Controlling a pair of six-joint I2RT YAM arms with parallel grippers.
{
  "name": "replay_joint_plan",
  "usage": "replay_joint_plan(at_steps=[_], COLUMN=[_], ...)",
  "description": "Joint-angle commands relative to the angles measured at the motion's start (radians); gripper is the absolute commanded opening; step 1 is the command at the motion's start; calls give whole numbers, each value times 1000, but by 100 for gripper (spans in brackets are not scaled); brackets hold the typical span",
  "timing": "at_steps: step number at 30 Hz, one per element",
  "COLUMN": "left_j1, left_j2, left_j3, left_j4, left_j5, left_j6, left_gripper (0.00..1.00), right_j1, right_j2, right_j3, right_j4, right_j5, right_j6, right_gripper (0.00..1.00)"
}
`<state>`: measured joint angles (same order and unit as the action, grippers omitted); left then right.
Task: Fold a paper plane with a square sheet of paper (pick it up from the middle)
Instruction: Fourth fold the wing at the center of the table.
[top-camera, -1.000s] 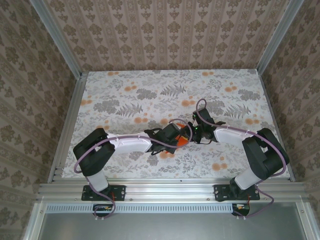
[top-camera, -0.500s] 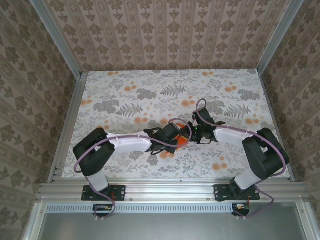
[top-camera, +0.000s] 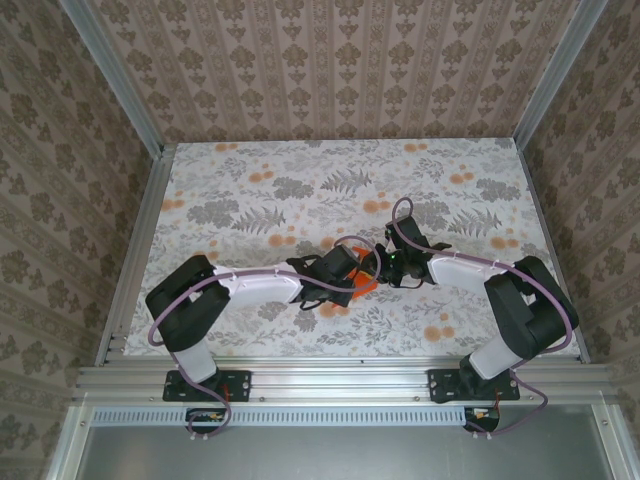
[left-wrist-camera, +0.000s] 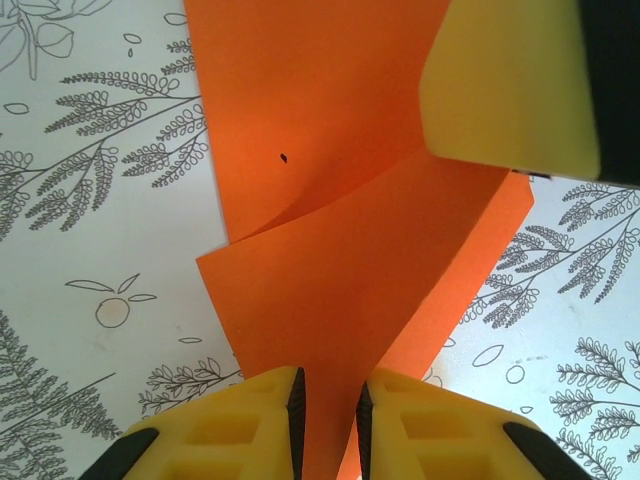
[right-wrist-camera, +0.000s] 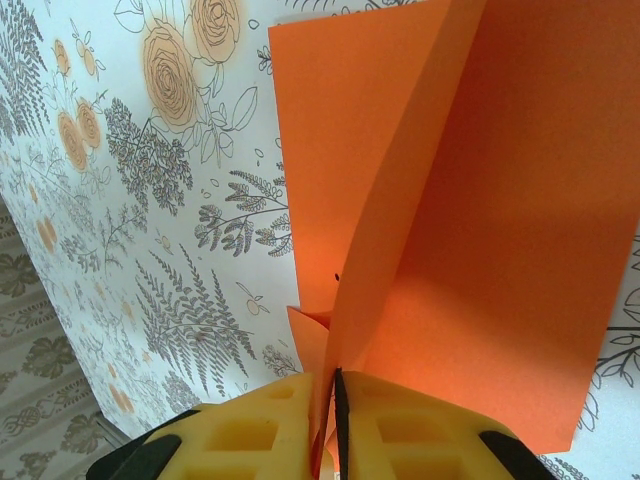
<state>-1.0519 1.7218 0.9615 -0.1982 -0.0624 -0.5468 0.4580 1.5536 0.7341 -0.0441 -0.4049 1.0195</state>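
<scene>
Sheet (top-camera: 366, 272), part-folded, between both arms over the counter (top-camera: 250, 200).
Left end effector (left-wrist-camera: 330, 385) has its jaws slightly apart around the orange fold, and I cannot tell whether it grips. Right end effector (right-wrist-camera: 326, 385) clamps the crease. Should the left slacken, the sheet could swing and unfold.

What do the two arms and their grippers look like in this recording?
Left arm and right arm alike: white shells on the long links, black joints and bases, a thin purple cable looping alongside. The left gripper and right gripper have blocky yellow fingers with moulded rectangular recesses and black trim.
</scene>
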Motion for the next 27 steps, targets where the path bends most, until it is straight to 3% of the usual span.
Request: replay_joint_plan(at_steps=[1,13,21,27], left_j1=[7,17,109,152], left_j2=[21,6,-73,-106], left_j3=[-4,-42,-187,-242], left_j4=[-35,30,223,298], left_j5=[14,45,159,243], left_j6=[-7,-49,-148,-164], left_gripper=[19,1,0,0], right_j1=[-1,-1,-2,-2], right_j2=[-1,-9,-84,-111], right_j3=[17,24,28,2], right_j4=[-11,-14,-100,-117], right_j5=[-25,-38,4,14], right_j6=[-12,-27,-108,-138], right_gripper=[15,20,35,37])
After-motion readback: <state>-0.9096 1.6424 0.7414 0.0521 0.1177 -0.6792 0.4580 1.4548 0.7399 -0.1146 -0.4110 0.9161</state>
